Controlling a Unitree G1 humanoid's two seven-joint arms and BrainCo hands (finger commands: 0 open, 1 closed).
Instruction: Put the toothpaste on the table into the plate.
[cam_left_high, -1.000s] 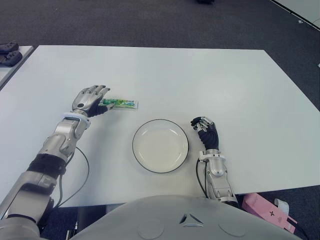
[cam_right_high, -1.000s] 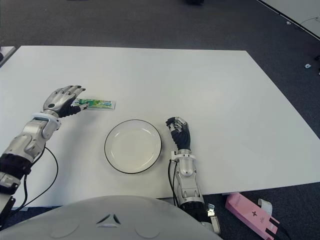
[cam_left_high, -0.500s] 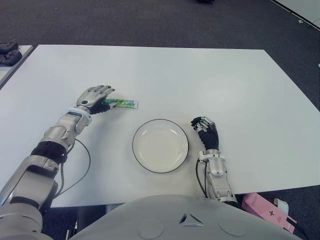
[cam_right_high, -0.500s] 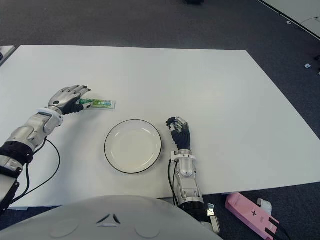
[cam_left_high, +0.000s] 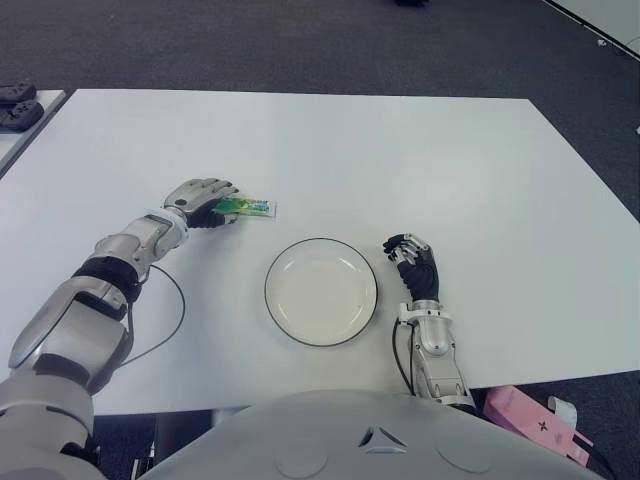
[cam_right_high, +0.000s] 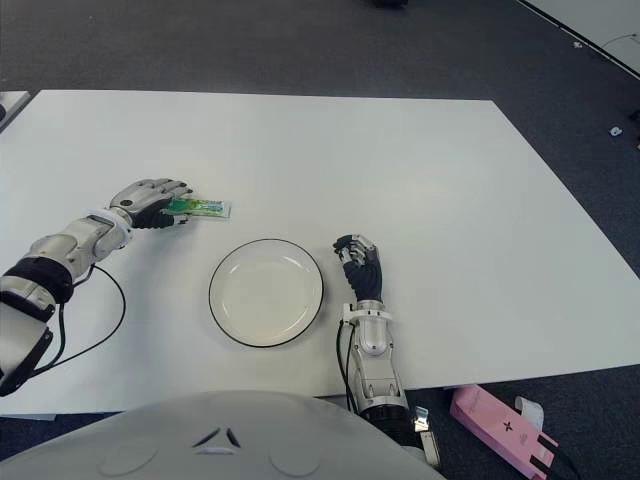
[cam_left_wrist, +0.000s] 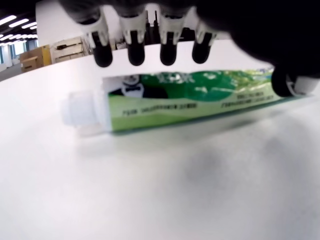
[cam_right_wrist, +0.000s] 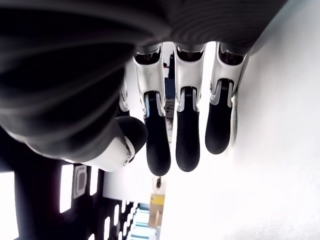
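Left hand (cam_left_high: 203, 201) covers the left end of the green and white plastic toothpaste tube (cam_left_high: 250, 207), which lies flat on the white table (cam_left_high: 420, 150) to the far left of the plate. In the left wrist view 4 dark fingertips (cam_left_wrist: 136, 54) hang over the far side of the tube and the thumb (cam_left_wrist: 285, 82) sits at its crimped end, so the fingers are spread open over it and not clamped; the tube's white screw cap (cam_left_wrist: 79, 108) and glossy printed body rest on the tabletop. Nothing lies between the tube and the round white plate with a thin dark rim (cam_left_high: 321, 291), which holds nothing and sits near the table's near edge. Right hand (cam_left_high: 411, 262) shows just right of the plate, fingers loosely bent and holding nothing. A pink box (cam_right_high: 502, 427) lies on the dark carpet (cam_left_high: 300, 45) off the table's near right corner. A black cable (cam_left_high: 165, 330) loops from the left forearm.
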